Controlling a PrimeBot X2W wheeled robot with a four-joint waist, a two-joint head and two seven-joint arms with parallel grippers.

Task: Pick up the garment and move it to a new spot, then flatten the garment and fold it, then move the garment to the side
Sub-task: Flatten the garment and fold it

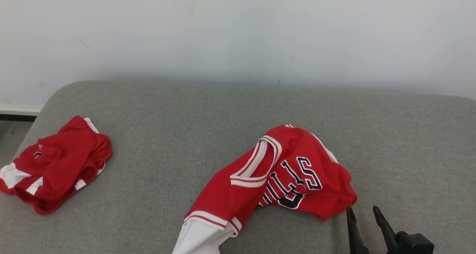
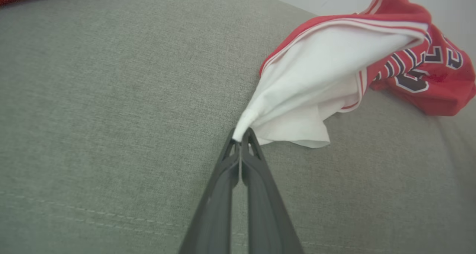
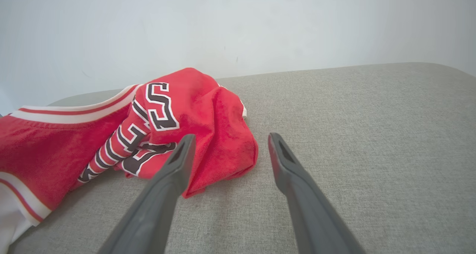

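Pinching left pincer (image 2: 241, 133): it is clenching both dark fingers together on a bunched tip of white cloth, which is being squeezed right at the fingertips.
White cloth (image 2: 316, 90): it is fanning out from the left pincer's tips, ahead of them and off to their right in the left wrist view. It is widening into a loose fold whose far edge is running into the red-and-white striped trim.
Jersey (image 1: 297, 172): this red garment with dark, white-edged lettering is lying crumpled on the cushion. It is stretching from the left pincer's grasp towards the right pincer, with its lettered bulk sitting at the end nearer the right pincer.
Right pincer (image 3: 231, 137): it is standing released, with the fingers spread wide and nothing between them. It is hovering low over the cushion.
Jersey's red edge (image 3: 223, 161): it is lying just beside the right pincer's left finger, which is overlapping it in the right wrist view. Whether they are touching I cannot tell.
Cushion (image 1: 223, 109): grey woven fabric is spreading beneath both pincers and running bare to the right of the right pincer.
Second red garment (image 1: 55, 164): it is lying heaped well apart from both pincers, far off to the left pincer's side.
Wall (image 1: 238, 31): it is rising pale beyond the cushion, ahead of both pincers.
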